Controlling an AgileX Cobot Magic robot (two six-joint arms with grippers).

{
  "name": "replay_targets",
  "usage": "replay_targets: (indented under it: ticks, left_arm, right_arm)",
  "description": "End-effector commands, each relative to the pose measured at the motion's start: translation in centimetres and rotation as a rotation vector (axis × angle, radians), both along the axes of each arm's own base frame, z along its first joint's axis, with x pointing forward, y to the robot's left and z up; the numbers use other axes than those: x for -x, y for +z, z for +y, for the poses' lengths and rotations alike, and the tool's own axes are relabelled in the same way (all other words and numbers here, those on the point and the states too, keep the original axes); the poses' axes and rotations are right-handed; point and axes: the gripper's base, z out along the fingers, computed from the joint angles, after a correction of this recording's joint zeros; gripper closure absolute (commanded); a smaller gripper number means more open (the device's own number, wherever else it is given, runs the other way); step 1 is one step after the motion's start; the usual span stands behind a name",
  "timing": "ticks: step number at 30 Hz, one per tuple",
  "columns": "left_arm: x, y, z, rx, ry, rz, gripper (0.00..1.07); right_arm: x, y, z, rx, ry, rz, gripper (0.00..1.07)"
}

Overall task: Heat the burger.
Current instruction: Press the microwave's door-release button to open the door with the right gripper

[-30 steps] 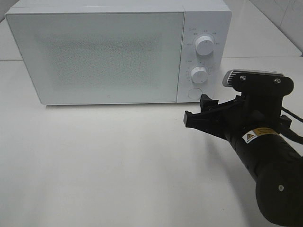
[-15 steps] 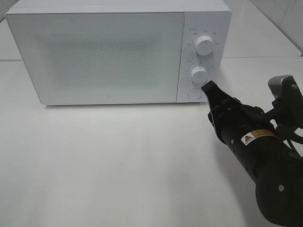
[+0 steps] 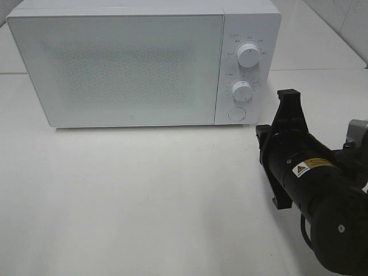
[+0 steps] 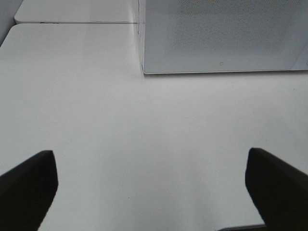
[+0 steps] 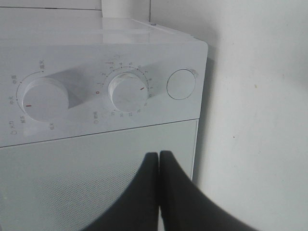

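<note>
Facing the microwave (image 3: 115,63), the right gripper (image 5: 159,153) is closed.

The microwave (image 3: 146,64) casing looks like smooth, glossy white plastic. Its door (image 5: 86,163) is speckled with fine dots. The table (image 3: 144,201) is matt white.

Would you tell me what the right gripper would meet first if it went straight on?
The right gripper would probably meet the microwave front, near the round button; depth is unclear.
</note>
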Motion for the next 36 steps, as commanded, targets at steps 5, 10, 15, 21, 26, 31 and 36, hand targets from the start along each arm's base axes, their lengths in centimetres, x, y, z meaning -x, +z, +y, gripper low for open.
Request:
replay_targets:
  ticks: [5, 10, 15, 21, 26, 31, 36]
  left_arm:
    - [0.2, 0.0, 0.0, 0.01, 0.001, -0.027, 0.09]
    - [0.2, 0.0, 0.0, 0.01, 0.001, -0.027, 0.09]
    - [0.2, 0.0, 0.0, 0.01, 0.001, -0.027, 0.09]
    - [0.2, 0.0, 0.0, 0.01, 0.001, -0.027, 0.09]
    - [0.2, 0.0, 0.0, 0.01, 0.001, -0.027, 0.09]
    - [0.2, 0.0, 0.0, 0.01, 0.001, -0.027, 0.09]
    - [0.2, 0.0, 0.0, 0.01, 0.001, -0.027, 0.09]
  right_arm:
    - [-0.4, -1.3, 0.4, -0.02, -0.037, 0.03, 1.07]
    - [-1.2, -2.1, 1.1, -0.052, -0.04, 0.039, 1.07]
    - [-3.1, -2.6, 1.6, -0.097, -0.026, 0.026, 1.07]
    - [-5.2, -3.1, 1.9, -0.113, -0.035, 0.037, 1.07]
    - [-6.9, -3.4, 1.9, -0.121, -0.034, 0.021, 1.07]
    - [-8.2, -3.7, 1.7, -0.127, -0.044, 0.027, 1.07]
    - [-9.6, -4.4, 1.6, -0.139, -0.058, 0.052, 1.07]
